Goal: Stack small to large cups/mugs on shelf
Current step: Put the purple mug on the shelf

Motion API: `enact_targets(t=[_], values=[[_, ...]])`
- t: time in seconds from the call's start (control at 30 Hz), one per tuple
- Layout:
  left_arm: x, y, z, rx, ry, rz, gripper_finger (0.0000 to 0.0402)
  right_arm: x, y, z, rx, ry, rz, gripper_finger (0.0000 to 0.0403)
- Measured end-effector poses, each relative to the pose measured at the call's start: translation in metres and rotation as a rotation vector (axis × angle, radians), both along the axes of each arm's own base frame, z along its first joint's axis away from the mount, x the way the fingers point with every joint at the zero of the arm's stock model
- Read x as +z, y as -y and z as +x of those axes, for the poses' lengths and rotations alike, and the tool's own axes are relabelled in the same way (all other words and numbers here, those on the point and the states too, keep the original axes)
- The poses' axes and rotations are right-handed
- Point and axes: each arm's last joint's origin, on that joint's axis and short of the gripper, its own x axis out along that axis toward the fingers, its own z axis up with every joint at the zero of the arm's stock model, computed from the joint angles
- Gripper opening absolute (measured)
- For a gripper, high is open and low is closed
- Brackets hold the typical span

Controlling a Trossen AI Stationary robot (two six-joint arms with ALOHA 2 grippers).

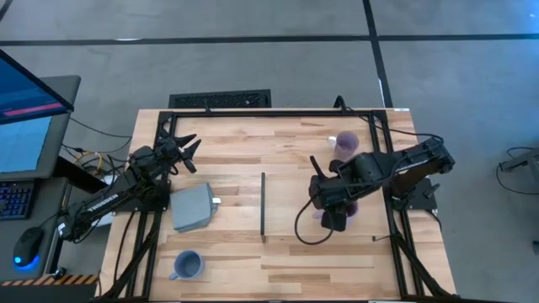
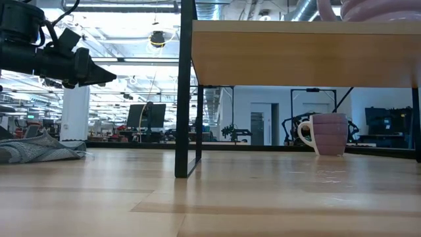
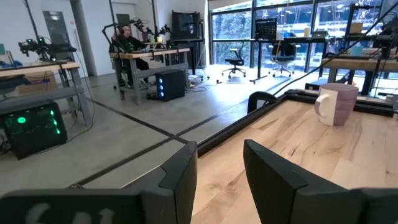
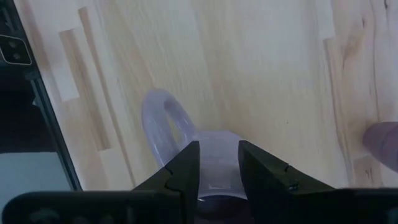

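Observation:
My right gripper (image 1: pixel 333 217) hangs over the shelf (image 1: pixel 286 206), a raised light-wood panel with a black strip on its left edge, and is part open at a lavender mug (image 4: pixel 217 152). In the low view that mug (image 2: pixel 378 9) shows at the level of the shelf top (image 2: pixel 296 52). A second lavender mug (image 1: pixel 345 145) stands upright on the tabletop past the shelf's far edge. A blue-grey mug (image 1: pixel 187 266) sits upright near the table's near left corner. My left gripper (image 1: pixel 192 154) waits open above the table's far left part. My right gripper has its two fingers part open at the lavender mug's wall beside the handle (image 4: pixel 163 121), coming from above and pointing down. The handle loop sticks out past the fingertips (image 4: pixel 186 163). Whether the mug's base stands on the shelf or hangs just above it, I cannot tell.
A folded grey cloth lies on the table left of the shelf, below my left arm. The shelf's black leg (image 2: pixel 186 99) stands on the tabletop. A black frame rims the table. Monitors and a keyboard stand off the table's left side.

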Motion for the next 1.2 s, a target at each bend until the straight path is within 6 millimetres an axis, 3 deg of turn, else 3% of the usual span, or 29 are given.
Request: enact_targets(t=[1.2], values=[[0.000,0.000,0.000,0.000,0.001,-0.001,0.0121,0.002,-0.006,0.010,0.002,0.100,0.039,0.0134]])
